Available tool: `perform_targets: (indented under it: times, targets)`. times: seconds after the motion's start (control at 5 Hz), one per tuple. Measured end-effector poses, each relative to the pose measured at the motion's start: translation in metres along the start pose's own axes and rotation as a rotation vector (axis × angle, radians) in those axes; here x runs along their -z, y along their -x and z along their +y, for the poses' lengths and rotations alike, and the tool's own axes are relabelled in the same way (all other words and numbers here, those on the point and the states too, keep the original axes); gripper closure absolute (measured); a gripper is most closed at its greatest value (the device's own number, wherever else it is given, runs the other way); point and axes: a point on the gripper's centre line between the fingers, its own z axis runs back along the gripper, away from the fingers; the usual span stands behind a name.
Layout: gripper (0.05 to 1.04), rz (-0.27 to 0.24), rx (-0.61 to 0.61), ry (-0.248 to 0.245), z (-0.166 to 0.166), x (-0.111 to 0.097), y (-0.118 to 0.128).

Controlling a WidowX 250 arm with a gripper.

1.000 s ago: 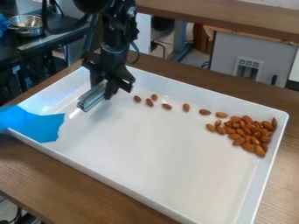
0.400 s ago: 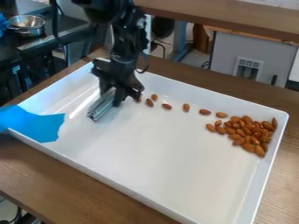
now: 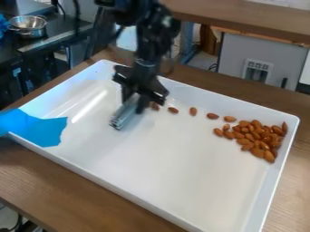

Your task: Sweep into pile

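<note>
Sliding toward the right of the view, the black two-finger gripper (image 3: pixel 140 100) is carrying a shiny silver ridged metal tool (image 3: pixel 123 117) across the big white shallow tray (image 3: pixel 163 172). The jaws are closing tight around the tool, so they are gripping it. The tool is hanging down at a slant, near the tray's floor; I cannot tell if it is touching.

The gripper is now reaching the near end of the line of loose brown almonds (image 3: pixel 193 111), when a moment ago it was staying farther left. The heap of brown almonds (image 3: pixel 257 136) is keeping the same shape, so no nuts are joining it yet. That is probably meaning that this push is only starting, and the loose ones are still needing to go over to the heap. The tool may be passing in front of them and missing some, so it is likely needing to get behind them first.

The tray is holding all these almonds. The heap is sitting by its right wall, and the loose ones are making a crooked row along the back wall. A bright blue sheet (image 3: pixel 39 129) is lying over the tray's left corner. Farther back, a round silver metal bowl (image 3: pixel 27 26) is resting on a dark counter (image 3: pixel 57 38).
</note>
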Motion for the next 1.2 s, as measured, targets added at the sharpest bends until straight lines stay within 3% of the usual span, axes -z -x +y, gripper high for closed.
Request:
perform_targets:
  times: [0.4,0.8,1.2]
  targets:
    - [0.704,0.044,0.058,0.099,-0.059,-0.015,0.009]
    - [0.704,0.029,0.147,0.191,-0.139,-0.042,0.019]
    - [0.705,0.046,0.123,0.233,-0.154,-0.052,0.016]
